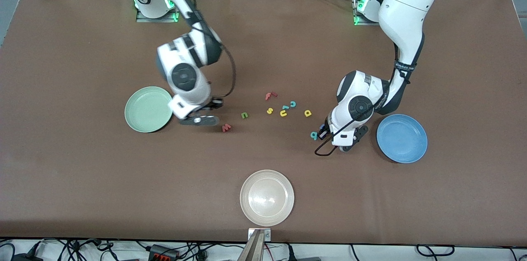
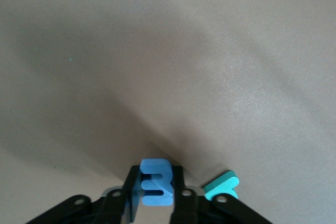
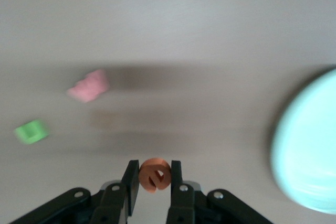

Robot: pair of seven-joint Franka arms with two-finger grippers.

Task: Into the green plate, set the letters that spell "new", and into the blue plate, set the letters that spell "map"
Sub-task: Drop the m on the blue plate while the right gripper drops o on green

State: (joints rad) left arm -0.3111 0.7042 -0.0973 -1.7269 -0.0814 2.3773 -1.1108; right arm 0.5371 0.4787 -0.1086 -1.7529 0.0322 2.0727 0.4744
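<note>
My left gripper (image 2: pixel 156 195) is shut on the dark blue "m" (image 2: pixel 156 182), low over the table beside the blue plate (image 1: pixel 401 138). The teal "p" (image 2: pixel 221 186) lies right next to it (image 1: pixel 314 135). My right gripper (image 3: pixel 155 182) is shut on the orange "e" (image 3: pixel 155 174), over the table between the green plate (image 1: pixel 148 108) and the red "w" (image 1: pixel 226 128). The green "n" (image 1: pixel 244 115) lies a little past the "w", and the yellow "a" (image 1: pixel 307 113) lies toward the left arm's end. Both plates hold no letters.
A red "f" (image 1: pixel 270 96), a yellow "s" (image 1: pixel 269 110), a yellow "u" (image 1: pixel 283 113) and a teal "c" (image 1: pixel 292 104) are scattered mid-table. A cream-white plate (image 1: pixel 266 197) sits near the front edge.
</note>
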